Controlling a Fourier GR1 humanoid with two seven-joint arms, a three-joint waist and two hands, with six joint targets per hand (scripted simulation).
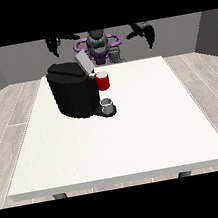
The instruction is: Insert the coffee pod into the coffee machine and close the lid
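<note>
A: Both hands, the black one at the view's left (pixel 55 43) and at the view's right (pixel 141 30), hang raised behind the boxy black coffee machine (pixel 72 89); whether their fingers are open I cannot tell.
B: Its grey lid (pixel 83 62) stands open, likely for loading. A small grey thing (pixel 107 102) sits at the machine's front base, possibly the pod.

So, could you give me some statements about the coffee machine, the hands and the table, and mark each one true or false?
1. The coffee machine stands on the white table, towards the view's left. True.
2. The machine's lid is closed flat. False: it is raised and tilted.
3. A red thing at the machine sits above a grey thing on the machine's base. True.
4. The hand at the view's right rests on the machine. False: it is raised near the robot, apart from the machine.
5. The hand at the view's left is lifted above the table, behind the machine. True.
</note>
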